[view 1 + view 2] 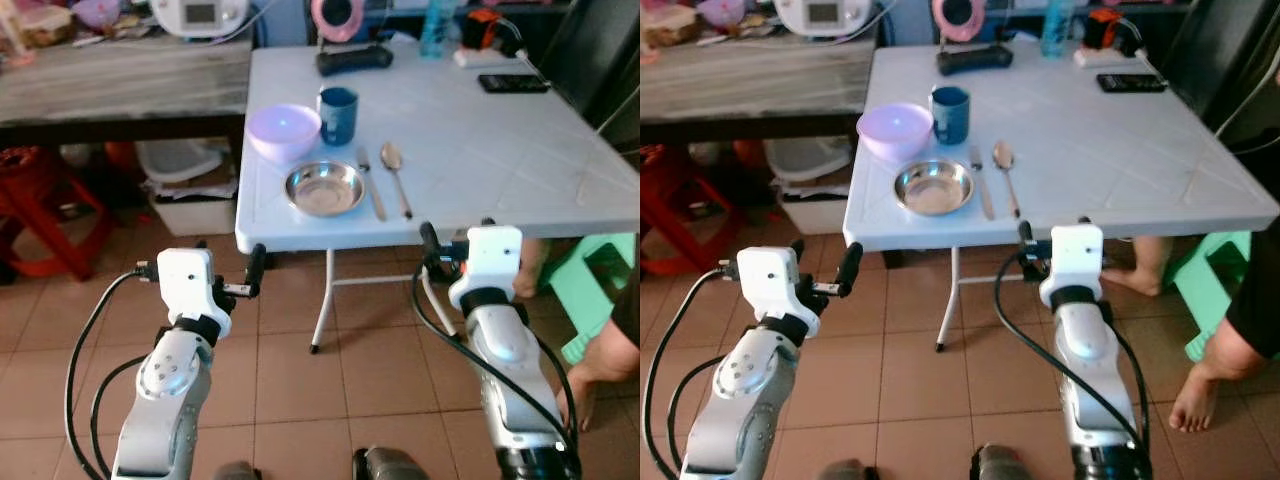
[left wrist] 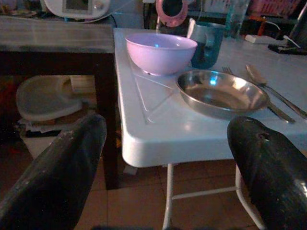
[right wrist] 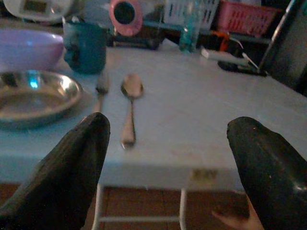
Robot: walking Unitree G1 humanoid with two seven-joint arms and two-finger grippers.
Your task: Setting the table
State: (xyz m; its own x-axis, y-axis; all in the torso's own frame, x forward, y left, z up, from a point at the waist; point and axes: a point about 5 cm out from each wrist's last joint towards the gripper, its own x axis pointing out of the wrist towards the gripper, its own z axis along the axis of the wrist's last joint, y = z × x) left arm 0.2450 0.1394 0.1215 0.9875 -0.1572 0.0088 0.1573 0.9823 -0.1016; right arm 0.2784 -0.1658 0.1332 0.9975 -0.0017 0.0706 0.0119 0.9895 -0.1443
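Standing before the robot, a white folding table [image 1: 480,150] carries a lavender bowl [image 1: 284,131], steel plate [image 1: 324,187], blue mug [image 1: 338,114], fork [image 1: 371,183] and spoon [image 1: 396,176] near its front left corner. Left gripper [image 1: 228,268] and right gripper [image 1: 455,240] hover in front of the edge, fingers spread, empty.

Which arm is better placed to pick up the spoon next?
Right, probably. The right gripper sits open just in front of the table edge, nearly in line with the spoon; the left gripper hangs further left, in front of the table's corner.
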